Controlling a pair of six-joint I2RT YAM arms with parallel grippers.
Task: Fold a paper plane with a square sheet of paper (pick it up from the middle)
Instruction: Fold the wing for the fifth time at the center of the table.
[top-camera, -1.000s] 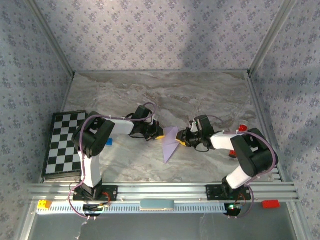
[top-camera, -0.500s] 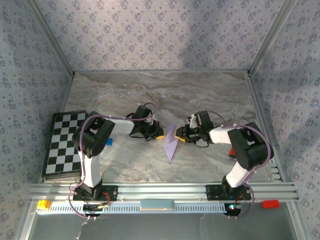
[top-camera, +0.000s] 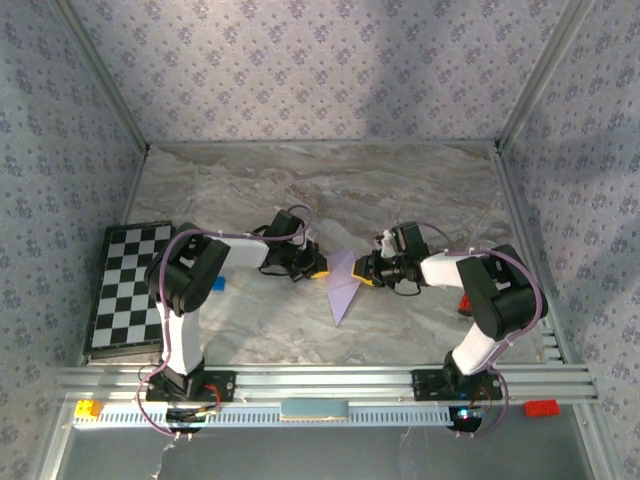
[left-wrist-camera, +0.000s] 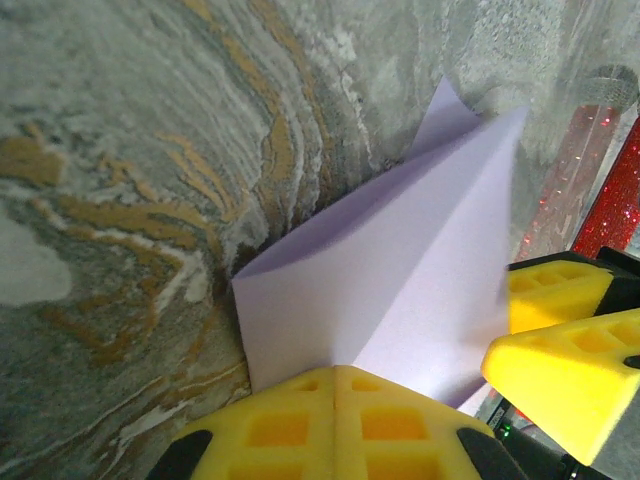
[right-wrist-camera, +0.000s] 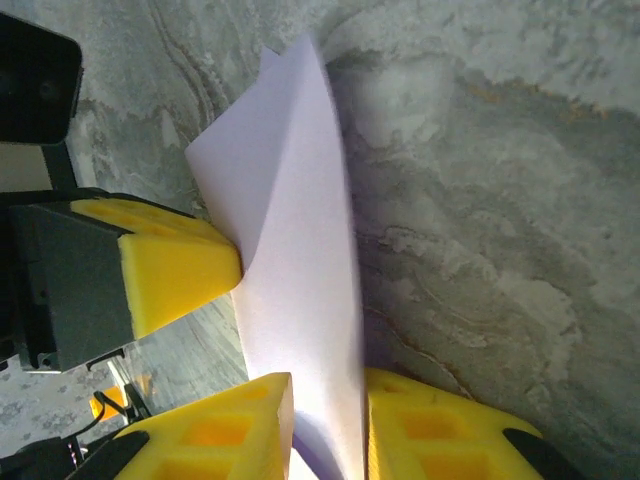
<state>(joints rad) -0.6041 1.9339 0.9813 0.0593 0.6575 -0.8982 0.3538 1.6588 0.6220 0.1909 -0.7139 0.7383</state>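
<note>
At the top view's centre, the left gripper (top-camera: 320, 268) has its yellow fingers pressed together on the left edge of the folded lilac paper (top-camera: 342, 287) (its pointed tip aims at the frame's bottom). The right gripper (top-camera: 365, 272) pinches the paper's right edge.

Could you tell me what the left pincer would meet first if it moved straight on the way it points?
Past the lilac paper it grips, the left pincer would probably meet the table top; depth is unclear.
</note>
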